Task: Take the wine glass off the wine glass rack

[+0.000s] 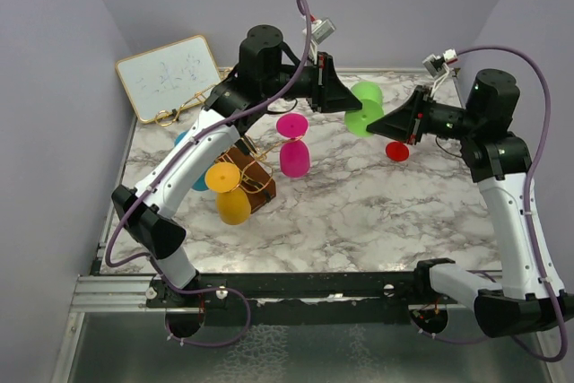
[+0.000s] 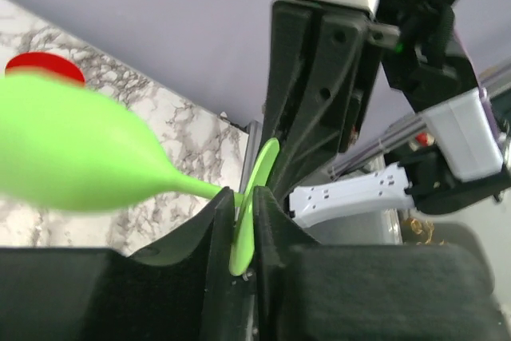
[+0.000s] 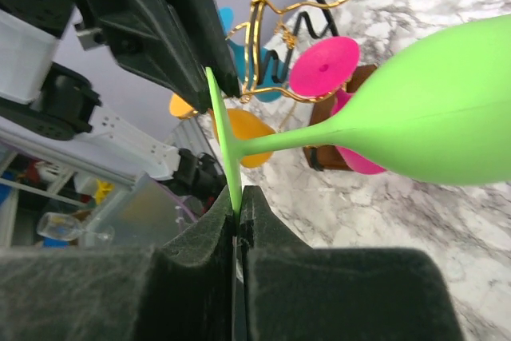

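Soft, even overhead light left only faint shadows on the marble table (image 1: 359,213), while the green wine glass (image 2: 80,149) looked blurred up close in the left wrist view.

The wine glass rack (image 1: 254,177) stands on the table (image 1: 359,217), left of centre, just right of the left arm (image 1: 175,168). One hanging glass (image 1: 292,145) is out on the rack's right side, a second glass (image 1: 230,195) on its near side, a third glass (image 1: 199,181) at its left, half hidden behind that arm. Far back on the left, a whiteboard (image 1: 170,76) leans against the wall (image 1: 54,87). Now over to the right of the rack, up off the table, the wine glass (image 1: 363,109) lies sideways between the left gripper (image 1: 350,103) and the right gripper (image 1: 377,120), its foot pinched by both. Nearer us and a touch right, a small disc (image 1: 397,152) lies on the table
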`<control>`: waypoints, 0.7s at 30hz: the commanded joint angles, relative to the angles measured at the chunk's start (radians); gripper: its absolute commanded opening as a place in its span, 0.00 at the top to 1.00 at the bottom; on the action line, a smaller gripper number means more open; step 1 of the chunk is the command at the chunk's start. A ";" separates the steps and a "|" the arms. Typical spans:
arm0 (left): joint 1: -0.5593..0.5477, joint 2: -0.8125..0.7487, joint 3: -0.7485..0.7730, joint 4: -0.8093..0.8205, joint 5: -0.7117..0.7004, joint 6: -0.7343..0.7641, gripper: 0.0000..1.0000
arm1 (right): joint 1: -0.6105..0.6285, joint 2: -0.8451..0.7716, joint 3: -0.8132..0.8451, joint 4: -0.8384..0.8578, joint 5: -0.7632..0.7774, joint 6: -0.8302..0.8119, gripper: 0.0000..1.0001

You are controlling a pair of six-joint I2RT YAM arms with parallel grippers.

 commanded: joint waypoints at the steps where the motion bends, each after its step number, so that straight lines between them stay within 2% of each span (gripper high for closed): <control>1: -0.011 -0.034 0.042 -0.113 -0.160 0.068 0.68 | 0.049 -0.032 0.040 -0.077 0.207 -0.150 0.99; 4: -0.011 -0.089 0.005 -0.178 -0.272 0.096 0.40 | 0.096 -0.051 0.025 -0.084 0.327 -0.229 0.99; 5: -0.010 -0.112 -0.018 -0.186 -0.307 0.097 0.25 | 0.116 -0.059 0.014 -0.078 0.366 -0.259 0.99; 6: -0.010 -0.139 -0.049 -0.187 -0.339 0.091 0.07 | 0.140 -0.071 -0.003 -0.065 0.404 -0.297 0.99; 7: -0.010 -0.166 -0.085 -0.184 -0.369 0.079 0.02 | 0.166 -0.091 -0.024 -0.042 0.459 -0.329 0.99; 11: -0.011 -0.284 -0.247 -0.112 -0.399 -0.005 0.01 | 0.229 -0.215 -0.147 0.130 0.637 -0.495 0.99; 14: -0.011 -0.355 -0.367 -0.020 -0.380 -0.124 0.01 | 0.236 -0.280 -0.218 0.249 0.708 -0.646 0.99; 21: -0.011 -0.448 -0.619 0.271 -0.362 -0.512 0.01 | 0.258 -0.381 -0.428 0.512 0.699 -1.068 0.99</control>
